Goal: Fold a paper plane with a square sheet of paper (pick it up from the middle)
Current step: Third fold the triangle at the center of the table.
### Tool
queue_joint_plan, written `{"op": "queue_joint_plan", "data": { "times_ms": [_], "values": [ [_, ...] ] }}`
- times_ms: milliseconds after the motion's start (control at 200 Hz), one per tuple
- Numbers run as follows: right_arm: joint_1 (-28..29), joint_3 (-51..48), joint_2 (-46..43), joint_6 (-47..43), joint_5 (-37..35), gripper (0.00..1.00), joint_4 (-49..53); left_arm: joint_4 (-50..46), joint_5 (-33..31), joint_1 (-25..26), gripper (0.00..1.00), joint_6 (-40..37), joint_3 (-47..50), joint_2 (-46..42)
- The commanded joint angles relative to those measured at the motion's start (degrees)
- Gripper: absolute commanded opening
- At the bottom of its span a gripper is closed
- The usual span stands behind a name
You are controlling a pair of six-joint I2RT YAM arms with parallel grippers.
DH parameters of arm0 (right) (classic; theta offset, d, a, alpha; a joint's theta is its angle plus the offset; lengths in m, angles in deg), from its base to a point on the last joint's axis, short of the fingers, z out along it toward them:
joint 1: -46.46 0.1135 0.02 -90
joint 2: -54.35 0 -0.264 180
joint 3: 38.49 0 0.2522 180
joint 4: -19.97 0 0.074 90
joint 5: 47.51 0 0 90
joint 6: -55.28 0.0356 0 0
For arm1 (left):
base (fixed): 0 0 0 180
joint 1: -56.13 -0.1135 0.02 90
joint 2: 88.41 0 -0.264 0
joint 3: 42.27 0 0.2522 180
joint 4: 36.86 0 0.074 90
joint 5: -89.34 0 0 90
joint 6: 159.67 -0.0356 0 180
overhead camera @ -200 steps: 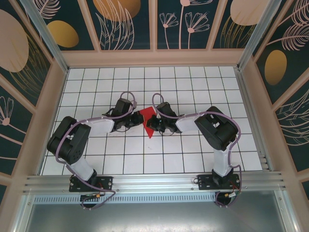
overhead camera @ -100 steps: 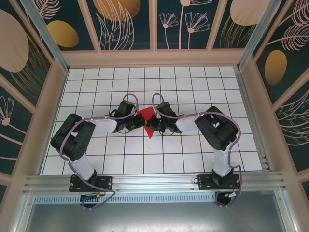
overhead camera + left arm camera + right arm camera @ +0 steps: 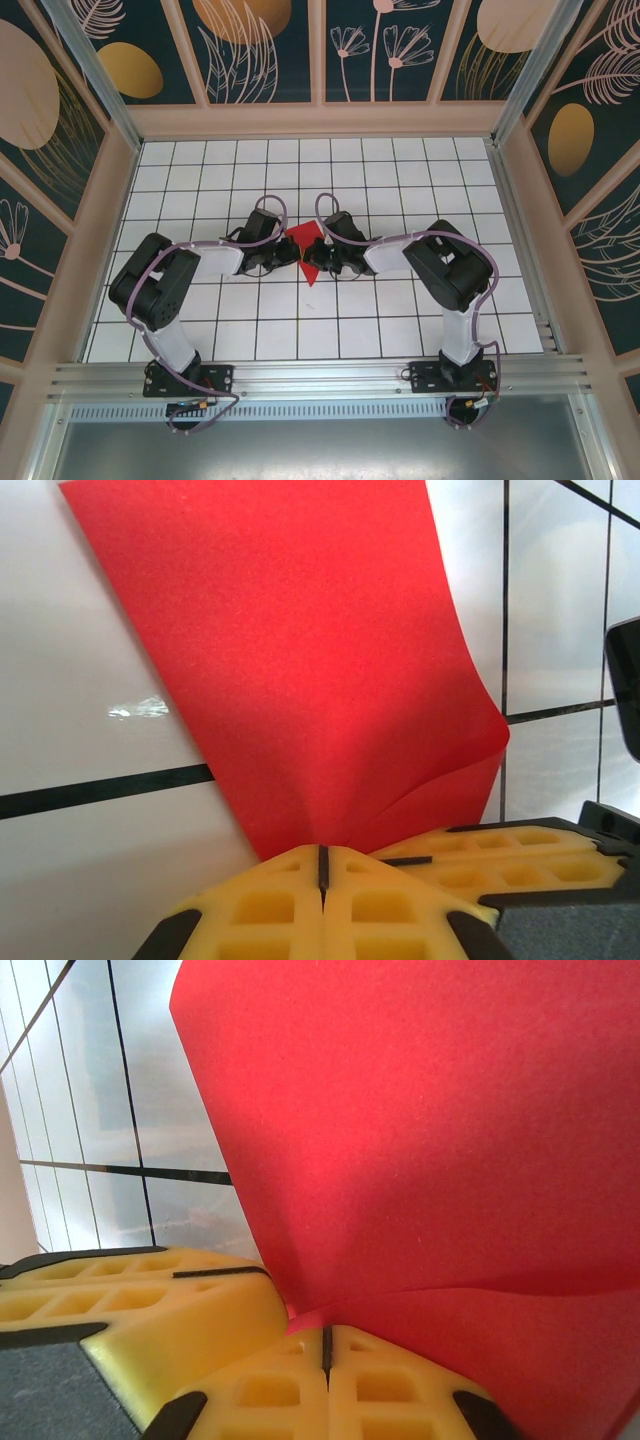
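The square sheet of paper (image 3: 305, 248) sits near the centre of the tabletop (image 3: 400, 330), seen from above as a red wedge with its narrow tip pointing to 6 o'clock. The two arms meet over it, one reaching in from 9 o'clock and the other from 3 o'clock. The left pincer (image 3: 322, 868) is clamped shut on the sheet: its yellow pads (image 3: 265, 905) meet along a thin dark seam, and the red paper comes out of that seam and fans away toward 12 o'clock. The right pincer (image 3: 326, 1348) is likewise closed on the paper, with the sheet rising out of its seam and filling the view toward 1 o'clock. Each wrist camera also catches the other pincer's yellow fingers just beside its own, so the two grips lie close together. That fits taking the sheet from its middle, since two pinches side by side can hold a line steady while the paper bends around it. A soft ridge runs out from the pinch in the left wrist view and the edge at 3 o'clock curls upward, so the paper looks bowed rather than sharply creased. The folding seems at an early stage. Whether the far part of the sheet rests on the tiles or hangs just above them cannot be told.
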Motion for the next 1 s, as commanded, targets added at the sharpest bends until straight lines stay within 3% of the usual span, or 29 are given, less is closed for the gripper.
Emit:
{"op": "queue_joint_plan", "data": {
  "times_ms": [0,530,996],
  "values": [
    [-0.3,-0.3,2.0,-0.2,-1.3,0.0,3.3,-2.2,-0.8,1.0,0.0,-0.7,-0.8,1.3],
    [-0.4,0.6,1.0,-0.6,-0.7,0.0,3.9,-7.1,-6.2,1.1,0.0,-3.8,-2.2,2.7],
    [-1.3,1.4,-5.3,-2.9,1.0,0.03,4.5,-7.6,-7.2,1.2,0.0,-4.6,-2.2,3.0]
  ]
}}
